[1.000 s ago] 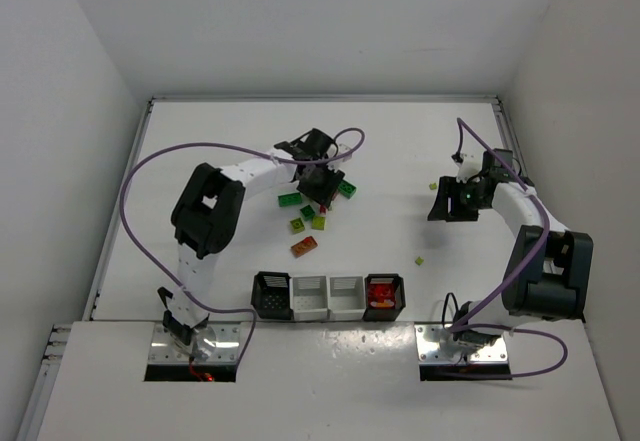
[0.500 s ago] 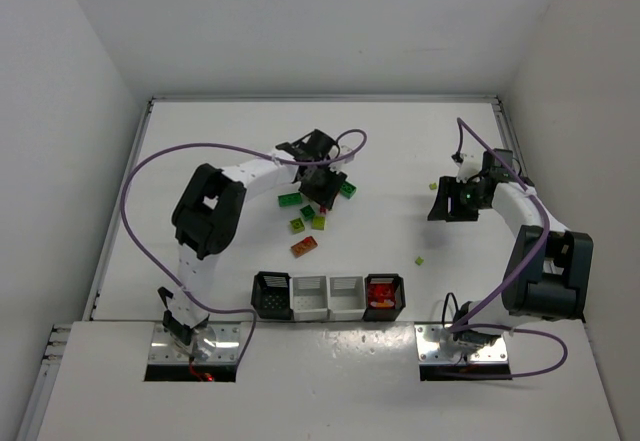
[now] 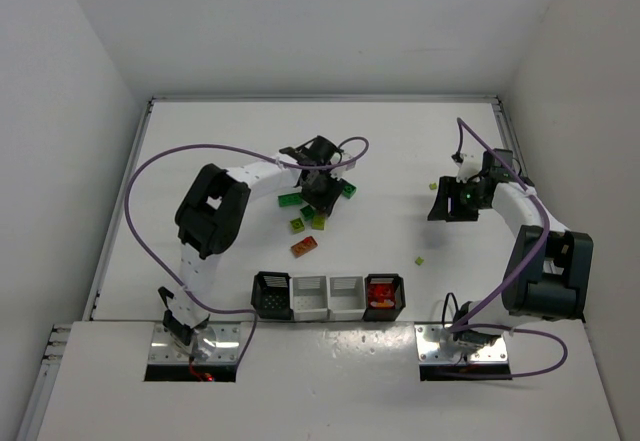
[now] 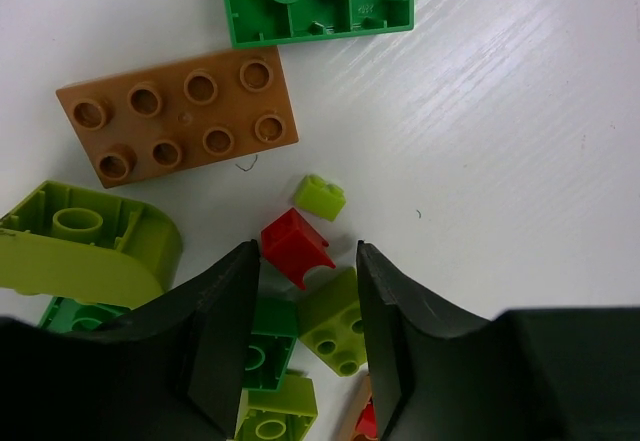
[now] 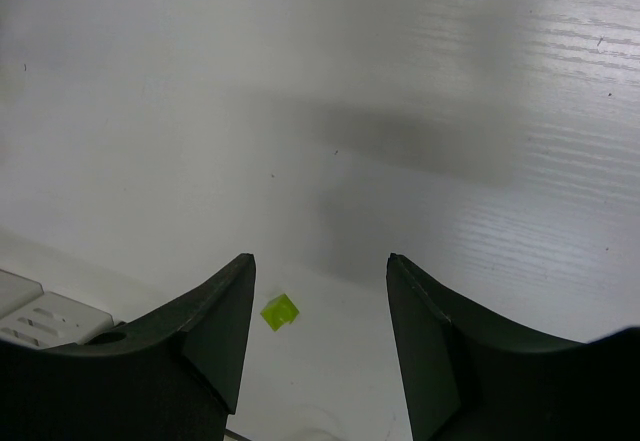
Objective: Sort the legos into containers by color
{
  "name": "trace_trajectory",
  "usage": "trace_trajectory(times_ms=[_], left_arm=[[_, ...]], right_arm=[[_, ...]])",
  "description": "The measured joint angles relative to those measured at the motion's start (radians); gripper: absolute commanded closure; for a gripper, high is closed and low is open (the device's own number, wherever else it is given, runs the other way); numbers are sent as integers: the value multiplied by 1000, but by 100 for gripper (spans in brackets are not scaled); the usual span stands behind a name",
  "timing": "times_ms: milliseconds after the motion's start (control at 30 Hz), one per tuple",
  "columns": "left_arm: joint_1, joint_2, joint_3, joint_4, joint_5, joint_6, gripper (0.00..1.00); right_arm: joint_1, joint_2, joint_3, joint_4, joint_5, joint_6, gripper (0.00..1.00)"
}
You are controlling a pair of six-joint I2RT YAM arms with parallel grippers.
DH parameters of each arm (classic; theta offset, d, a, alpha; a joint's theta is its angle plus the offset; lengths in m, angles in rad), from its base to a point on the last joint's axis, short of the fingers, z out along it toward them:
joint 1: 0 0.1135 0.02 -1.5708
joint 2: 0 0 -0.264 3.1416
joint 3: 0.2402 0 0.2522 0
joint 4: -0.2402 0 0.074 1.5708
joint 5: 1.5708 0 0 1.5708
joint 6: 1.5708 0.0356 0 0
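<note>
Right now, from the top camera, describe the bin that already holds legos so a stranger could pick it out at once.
Near the table's front edge, four bins stand in a row, black at both ends and white between. Take the black bin at the right end: it alone shows red legos inside.

light: bright, even | shadows: soft, grey band on table (image 5: 420, 141) | focus: sharp, foreground slightly soft
</note>
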State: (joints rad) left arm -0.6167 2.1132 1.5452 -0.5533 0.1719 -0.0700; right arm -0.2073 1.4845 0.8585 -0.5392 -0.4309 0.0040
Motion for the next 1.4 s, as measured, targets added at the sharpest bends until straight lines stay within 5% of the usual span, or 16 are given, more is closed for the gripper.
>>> trace_trajectory(times_ms=[400,833,1400], left_arm=[[0,17,19,4,-4,-3,60],[0,22,20,26,-5,16,80],[-18,-334,-189,-16,5,105,94]], right_arm=[[0,5,0,0,0,0,44],[0,5,0,0,0,-3,44],[0,-8,-9,-1,0,-4,44]])
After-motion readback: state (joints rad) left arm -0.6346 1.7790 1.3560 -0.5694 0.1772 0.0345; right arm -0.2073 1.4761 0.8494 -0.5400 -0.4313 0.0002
